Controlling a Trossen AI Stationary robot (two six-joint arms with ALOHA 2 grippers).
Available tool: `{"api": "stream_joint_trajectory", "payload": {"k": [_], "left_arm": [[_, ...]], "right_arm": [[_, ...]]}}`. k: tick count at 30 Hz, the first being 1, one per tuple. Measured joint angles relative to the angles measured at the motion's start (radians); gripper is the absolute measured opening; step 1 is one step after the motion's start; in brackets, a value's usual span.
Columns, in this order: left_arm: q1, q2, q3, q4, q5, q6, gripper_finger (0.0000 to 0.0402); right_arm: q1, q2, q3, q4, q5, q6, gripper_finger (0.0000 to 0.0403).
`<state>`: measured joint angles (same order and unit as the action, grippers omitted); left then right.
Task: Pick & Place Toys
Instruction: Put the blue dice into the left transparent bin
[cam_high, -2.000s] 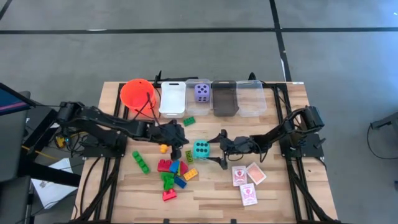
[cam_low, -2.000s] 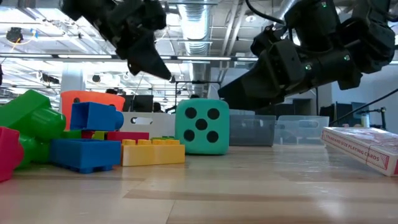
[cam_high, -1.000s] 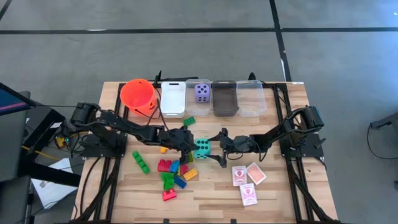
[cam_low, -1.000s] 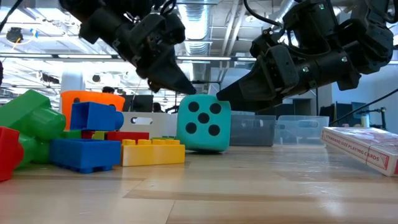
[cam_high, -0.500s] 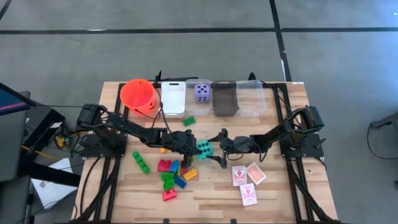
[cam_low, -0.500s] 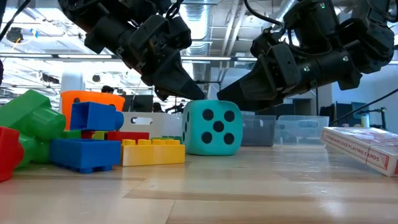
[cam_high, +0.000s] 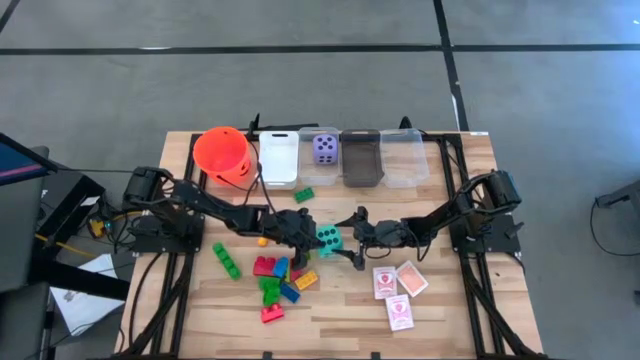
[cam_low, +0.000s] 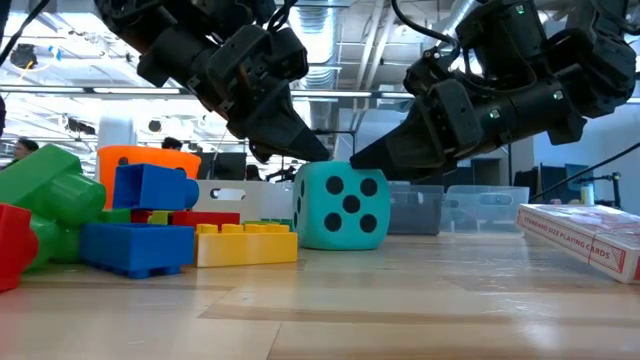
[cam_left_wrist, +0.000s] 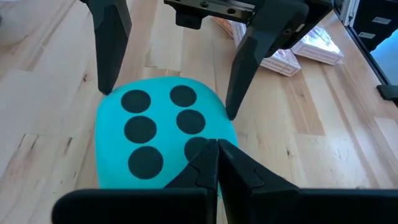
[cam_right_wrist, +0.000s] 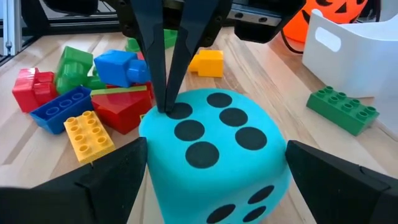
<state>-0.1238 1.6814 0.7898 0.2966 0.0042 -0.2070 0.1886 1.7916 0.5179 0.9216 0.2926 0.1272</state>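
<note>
Teal, black-dotted, the die (cam_high: 327, 238) sits on the wooden table (cam_high: 440, 310) between both claws. The left gripper (cam_left_wrist: 217, 151), fingers pressed together, rests its tips on the die's top face. The right gripper (cam_high: 345, 239) stands wide open, one finger on each side of the die. Near the left gripper lies a heap of plastic bricks (cam_high: 278, 282); playing cards (cam_high: 398, 290) lie near the right gripper.

Grey floor (cam_high: 300, 90) with dark lines surrounds the wooden table (cam_high: 450, 310)

Bright, even overhead light; soft shadows; low view's background blurred.
</note>
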Motion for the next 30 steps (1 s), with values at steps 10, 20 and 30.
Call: {"api": "stream_joint_trajectory", "payload": {"k": [10,20,30], "left_arm": [[0.000,0.000,-0.001,-0.003,0.001,0.000,0.0002],[0.000,0.000,-0.001,-0.004,0.011,0.000,0.0002],[0.001,0.000,-0.001,-0.018,0.010,0.025,0.0002]], "right_arm": [[0.000,0.000,-0.001,-0.009,0.060,-0.006,0.0374],[-0.004,0.005,-0.005,-0.036,-0.072,-0.010,0.0374],[-0.003,0.002,-0.003,-0.066,-0.203,-0.026,0.0374]]}}
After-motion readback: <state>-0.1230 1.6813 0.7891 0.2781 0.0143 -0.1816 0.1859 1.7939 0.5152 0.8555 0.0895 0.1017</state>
